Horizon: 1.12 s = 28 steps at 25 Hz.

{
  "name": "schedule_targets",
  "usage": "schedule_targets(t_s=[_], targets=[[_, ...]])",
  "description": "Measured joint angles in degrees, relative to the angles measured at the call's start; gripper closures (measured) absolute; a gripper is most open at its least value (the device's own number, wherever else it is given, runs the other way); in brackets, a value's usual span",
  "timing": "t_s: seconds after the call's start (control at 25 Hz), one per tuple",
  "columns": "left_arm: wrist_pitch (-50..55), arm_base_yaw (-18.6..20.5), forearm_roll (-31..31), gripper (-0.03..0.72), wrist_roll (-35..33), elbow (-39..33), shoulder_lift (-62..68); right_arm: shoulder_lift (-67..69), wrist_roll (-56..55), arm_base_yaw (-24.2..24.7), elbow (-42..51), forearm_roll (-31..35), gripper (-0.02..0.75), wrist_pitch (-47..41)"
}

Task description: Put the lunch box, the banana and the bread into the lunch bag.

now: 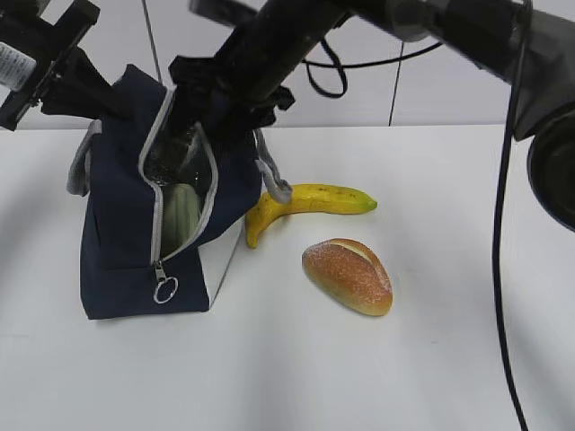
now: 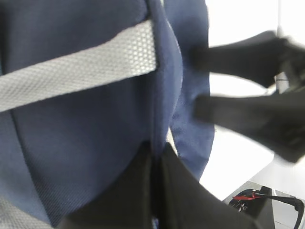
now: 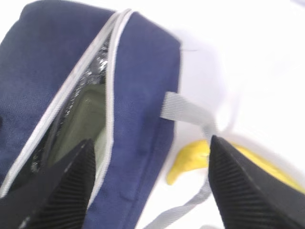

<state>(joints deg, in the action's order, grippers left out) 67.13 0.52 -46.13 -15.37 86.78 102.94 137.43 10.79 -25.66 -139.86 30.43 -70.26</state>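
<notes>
The navy lunch bag (image 1: pixel 117 224) stands at the left with its zipper open. Inside it, the sage-green lid of the lunch box (image 1: pixel 180 214) shows through the opening, and it also appears in the right wrist view (image 3: pixel 78 126). My left gripper (image 2: pixel 156 153) is shut on the bag's navy fabric (image 2: pixel 86 143) at its top edge. My right gripper (image 3: pixel 151 143) hangs open just above the bag's opening, with nothing between its fingers. The banana (image 1: pixel 310 202) lies on the table against the bag's right side. The bread (image 1: pixel 349 275) lies in front of the banana.
A grey strap handle (image 1: pixel 274 175) hangs over the bag's right side towards the banana. A ring pull (image 1: pixel 165 289) dangles at the low end of the zipper. The white table (image 1: pixel 422 359) spreads to the right and front.
</notes>
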Motion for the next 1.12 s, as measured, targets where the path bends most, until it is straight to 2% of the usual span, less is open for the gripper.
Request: schedule_targets(t_s=[0.16,0.44,0.56,0.8,0.96,1.12], targets=[[0.3,0.0,0.0,0.691,0.0,0.0,0.0,-2.1,-1.0,0.8,-2.6,-7.4,0.192,-0.5],[0.9,0.0,0.1,0.691,0.0,0.0,0.0,-8.9,-3.7,1.0,-1.2,-18.8,0.192,-1.4],[1.2,0.0,0.1,0.691,0.0,0.0,0.0,-13.3,-3.8,1.8,3.9,-22.1,0.192,-1.5],[1.3,0.0,0.1,0.691,-0.1,0.0,0.0,-20.5,-1.9,6.2,21.5,-26.1,0.192,-1.5],[1.4,0.0,0.1,0.691,-0.1,0.0,0.0,-23.5,4.9,9.7,30.3,-27.3,0.192,-1.5],[1.5,0.0,0.1,0.691,-0.1,0.0,0.0,-23.6,13.6,10.2,32.5,-27.3,0.192,-1.3]])
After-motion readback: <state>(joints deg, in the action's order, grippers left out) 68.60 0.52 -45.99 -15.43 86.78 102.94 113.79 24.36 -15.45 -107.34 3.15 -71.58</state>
